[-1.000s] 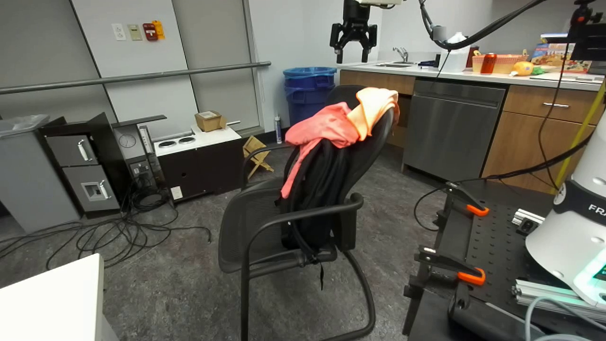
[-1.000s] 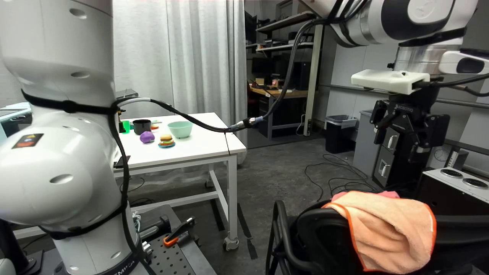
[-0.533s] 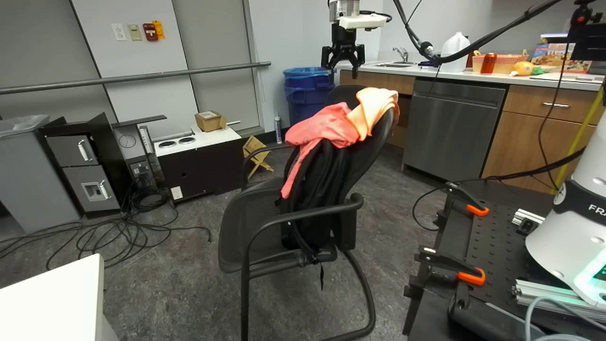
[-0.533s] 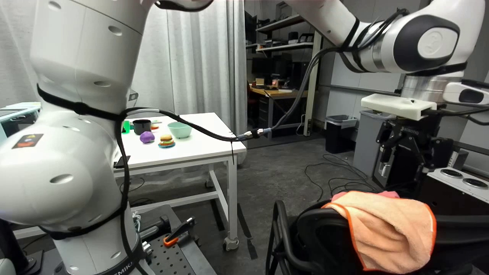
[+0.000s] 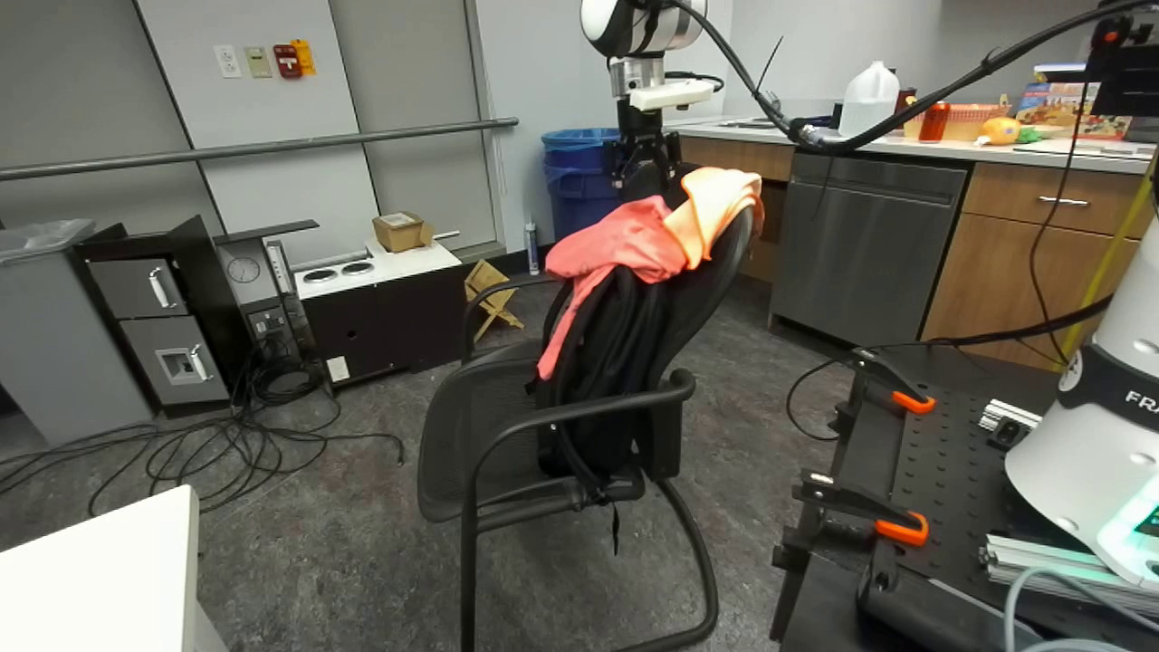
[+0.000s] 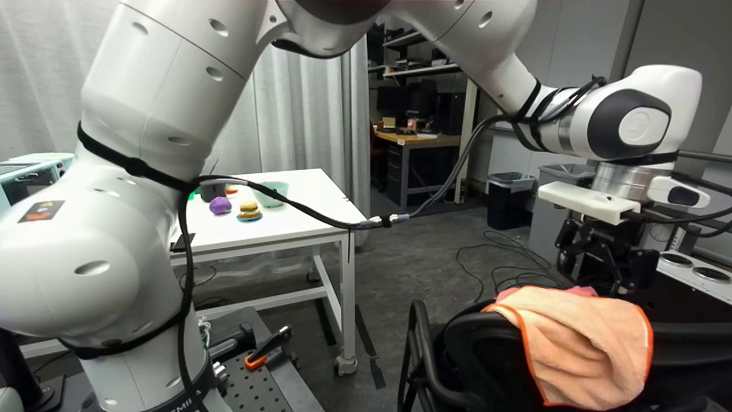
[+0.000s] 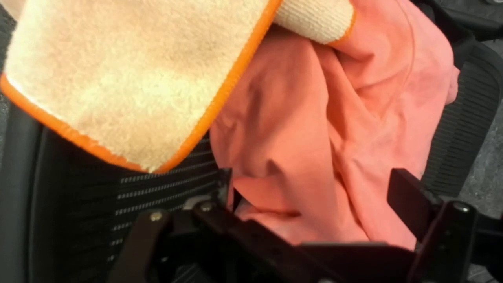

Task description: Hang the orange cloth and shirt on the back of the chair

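Observation:
The light orange cloth (image 5: pixel 711 213) with an orange border hangs over the top of the black chair's (image 5: pixel 724 281) backrest; it also shows in an exterior view (image 6: pixel 583 349) and the wrist view (image 7: pixel 129 78). The coral-pink shirt (image 5: pixel 625 244) lies bunched beside it, one part hanging down at the front; it fills much of the wrist view (image 7: pixel 290 145). My gripper (image 7: pixel 310 181) is open and empty, its fingers wide apart with the shirt in view between and beyond them. In an exterior view the gripper (image 6: pixel 595 283) is low behind the cloth. Contact with the shirt cannot be told.
A black bundle with straps (image 5: pixel 607 371) leans against the backrest under the shirt. Looped armrests (image 5: pixel 589 412) flank the seat. A blue bin (image 5: pixel 589 177) and a counter with a dishwasher (image 5: pixel 869 244) stand behind. A white table (image 6: pixel 297 217) bears toys and a bowl.
The gripper has come down from well above the chair to just by the top of the backrest, staying open. The cloth, shirt and chair have not moved.

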`<state>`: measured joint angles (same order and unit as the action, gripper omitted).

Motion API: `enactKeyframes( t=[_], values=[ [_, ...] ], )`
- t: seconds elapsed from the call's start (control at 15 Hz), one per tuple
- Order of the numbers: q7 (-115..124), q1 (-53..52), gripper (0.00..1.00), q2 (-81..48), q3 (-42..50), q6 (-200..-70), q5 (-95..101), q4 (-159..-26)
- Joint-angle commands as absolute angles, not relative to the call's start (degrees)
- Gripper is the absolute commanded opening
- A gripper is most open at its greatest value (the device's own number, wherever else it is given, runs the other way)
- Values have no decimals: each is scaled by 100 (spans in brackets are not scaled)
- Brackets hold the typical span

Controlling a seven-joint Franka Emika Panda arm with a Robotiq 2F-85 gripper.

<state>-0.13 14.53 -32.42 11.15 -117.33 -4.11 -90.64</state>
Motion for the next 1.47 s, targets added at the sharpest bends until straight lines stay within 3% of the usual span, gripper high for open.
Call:
enactKeyframes(
  t=[0.0,0.07,0.2,0.8,1.4],
  values=[
    [126,1495,99,-3624,1033,-11536,-392,-8608],
    [131,1496,75,-3677,1028,-11527,-386,-8576],
    [126,1494,71,-3725,1023,-11515,-376,-8547],
    [128,1479,2,-3268,1024,-11644,-410,-8902],
    [105,1461,1,-2247,890,-12010,-626,-8941]
  ],
)
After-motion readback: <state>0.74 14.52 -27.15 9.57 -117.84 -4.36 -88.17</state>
